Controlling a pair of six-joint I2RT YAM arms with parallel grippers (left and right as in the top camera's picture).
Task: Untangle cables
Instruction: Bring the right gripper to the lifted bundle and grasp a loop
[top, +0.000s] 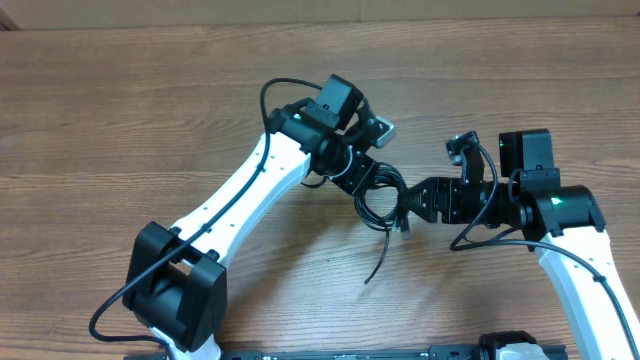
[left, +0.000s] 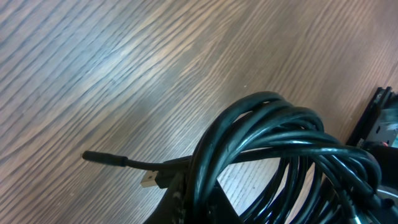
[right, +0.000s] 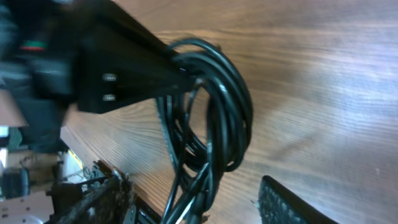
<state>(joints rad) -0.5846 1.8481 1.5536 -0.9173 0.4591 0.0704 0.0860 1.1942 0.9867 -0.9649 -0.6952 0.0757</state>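
Wooden table (top: 120, 100), coiled black cables (top: 378, 207), left jaws clamped on them, right jaws apart nearby

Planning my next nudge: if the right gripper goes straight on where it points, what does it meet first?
The cables, bunched just ahead of the right gripper; the left gripper sits close behind them. Depth is unclear.

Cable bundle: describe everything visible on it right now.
The cables are several thin, glossy black cords, rubbery-looking, wound into one tight multi-loop coil over the wooden table, between both arms. One loose tail trails toward the near edge. In the left wrist view a black-sleeved plug and a silver-tipped connector poke out sideways. The left gripper appears clamped on the coil; the right gripper sits right beside it, contact unclear.
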